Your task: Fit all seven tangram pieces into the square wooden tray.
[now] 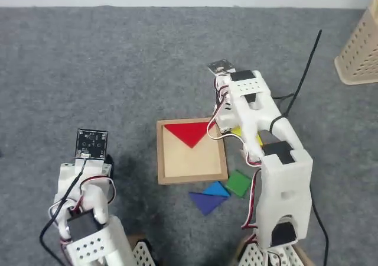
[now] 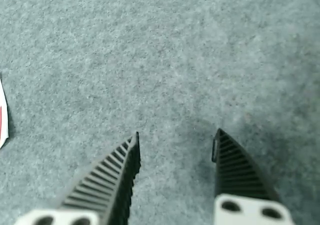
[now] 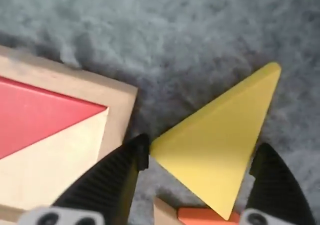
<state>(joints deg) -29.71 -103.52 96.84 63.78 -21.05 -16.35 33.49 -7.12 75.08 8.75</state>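
In the high view the square wooden tray lies mid-table on the grey carpet with one red triangle seated along its far edge. The right arm reaches over the tray's right rim, where a sliver of the yellow triangle peeks out beneath it. A green piece, a blue triangle and a darker blue triangle wait just off the tray's near right corner. In the left wrist view the left gripper hangs parted over bare carpet, holding nothing. In the right wrist view the right gripper is spread wide with its jaws on either side of the yellow triangle, which lies flat just outside the tray's corner; an orange piece sits against it at the near edge. The step in hand looks like picking up the yellow triangle. One fingertip sits at a sharp corner and could slip off as the jaws close, so it seems wise to shift until both pads meet straight edges, drop low enough to catch the thin sides, and lift clear of the rim before carrying it in beside the red piece.
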